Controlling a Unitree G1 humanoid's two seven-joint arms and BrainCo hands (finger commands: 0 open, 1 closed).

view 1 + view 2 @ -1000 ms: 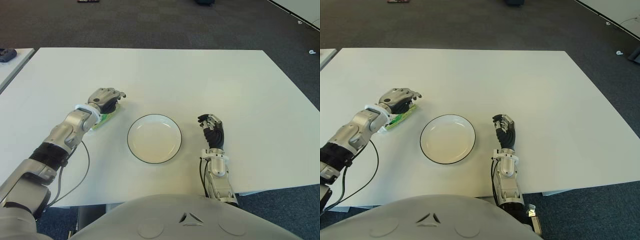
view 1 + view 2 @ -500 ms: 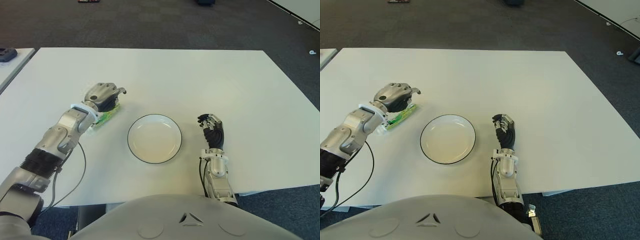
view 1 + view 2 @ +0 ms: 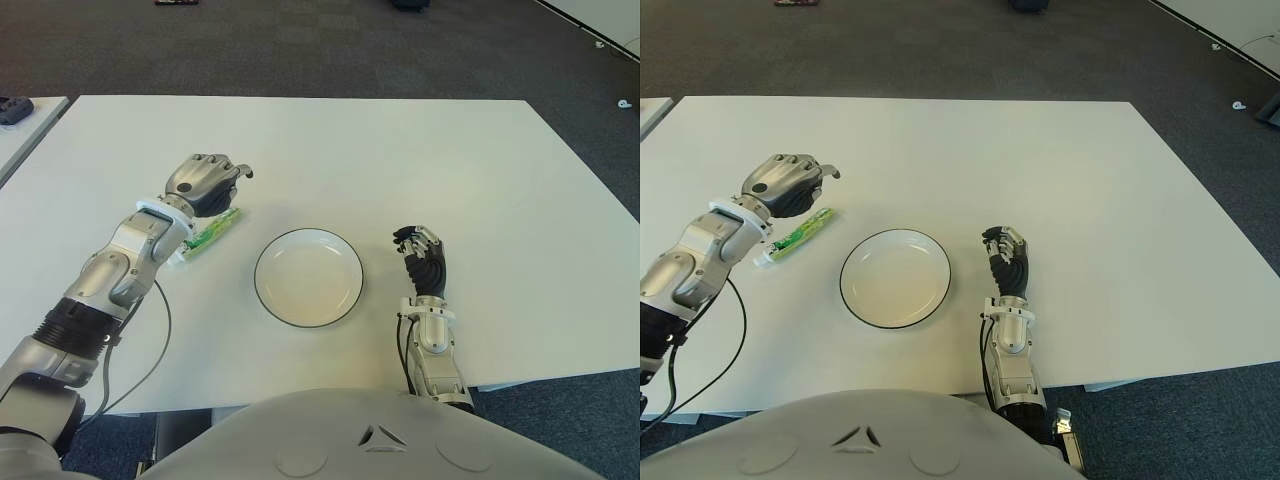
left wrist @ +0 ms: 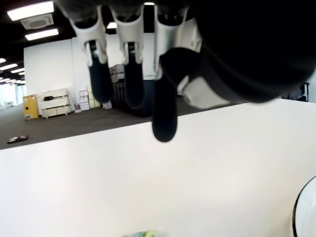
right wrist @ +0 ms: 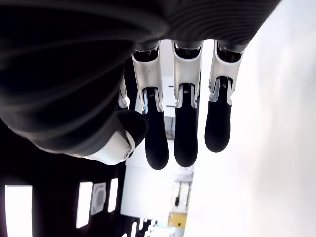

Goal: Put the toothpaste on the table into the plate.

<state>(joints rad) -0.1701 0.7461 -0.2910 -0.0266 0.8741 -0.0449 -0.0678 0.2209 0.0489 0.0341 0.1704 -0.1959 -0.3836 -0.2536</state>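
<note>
While the toothpaste (image 3: 800, 233) lies flat on the white table (image 3: 400, 160), just to the left of the plate (image 3: 308, 277), we cannot count any real part of the task as done. We see the green tube resting on the bare tabletop, close to the plate's dark rim but apart from it, and the plate itself holds nothing.

We find our left hand (image 3: 204, 183) raised over the far end of the tube, above it rather than on it. In the wrist view its fingers (image 4: 164, 113) hang down, loosely curled and slightly apart, with only open table under them and a sliver of green at the frame's edge. So we judge that hand empty and the tube not gripped.

Our right hand (image 3: 425, 262) shows on the table to the right of the plate, idle. Its fingers (image 5: 186, 133) are gently bent, side by side, clamped on nothing.

What is left, as we read it, is nearly everything: we must bring the left hand down onto the tube, close the fingers around it, lift it clear, carry it the short way rightward over the rim, and let it go inside the plate. We would watch for the thin, flat tube slipping out of a shallow pinch against the smooth table.
</note>
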